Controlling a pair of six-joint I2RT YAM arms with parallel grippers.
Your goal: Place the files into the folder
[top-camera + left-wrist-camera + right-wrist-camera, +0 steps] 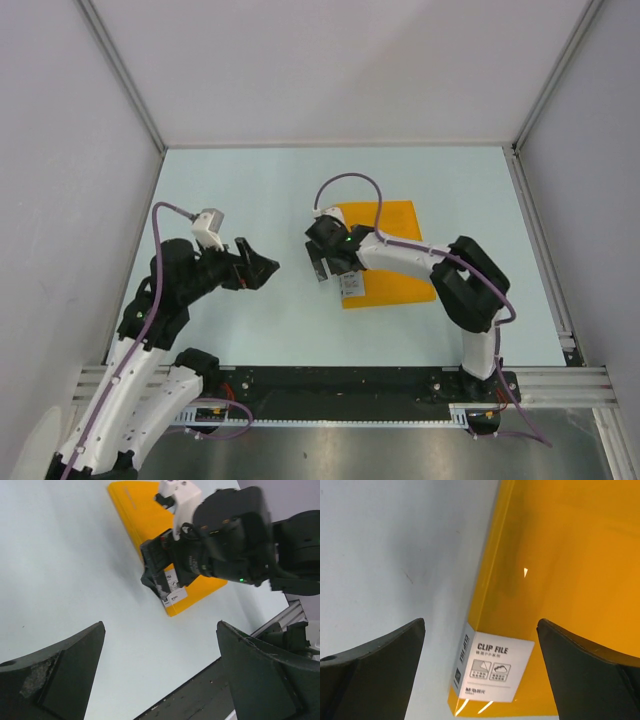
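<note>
Though over folder [395,225] edge, right jaws wide, empty; left jaws same.

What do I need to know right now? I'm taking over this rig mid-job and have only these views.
Tools: the left tool is open and empty, over bare table left of the folder. The right tool is open and empty, over the folder's left edge by its white label.
Things: the folder lies flat and closed, right of centre. No loose sheets show in any view; whether any are inside cannot be told.
Done: nothing that can be confirmed.
Left: find the sheets, or check the folder's contents.
</note>
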